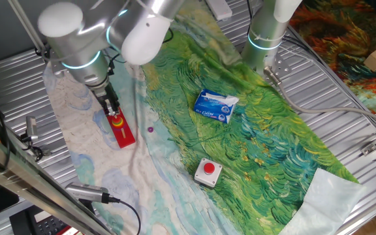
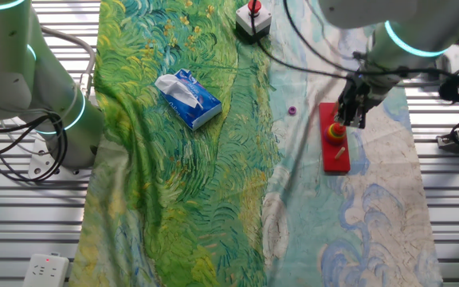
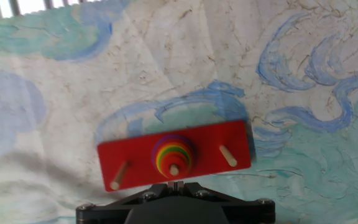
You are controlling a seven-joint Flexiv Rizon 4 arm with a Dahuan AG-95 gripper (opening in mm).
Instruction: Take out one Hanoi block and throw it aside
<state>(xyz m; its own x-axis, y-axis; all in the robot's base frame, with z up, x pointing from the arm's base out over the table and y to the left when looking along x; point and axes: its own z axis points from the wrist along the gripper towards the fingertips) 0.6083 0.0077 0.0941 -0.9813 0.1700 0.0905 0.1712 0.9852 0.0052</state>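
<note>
Rainbow-ringed stack (image 3: pixel 173 154) on red base board (image 3: pixel 222 138); green-blue swirled cloth (image 1: pixel 266 124).

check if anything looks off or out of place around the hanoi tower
One small purple piece lies loose on the cloth, apart from the red base board, while the other discs sit stacked on the middle peg. Nothing else stands out.
</note>
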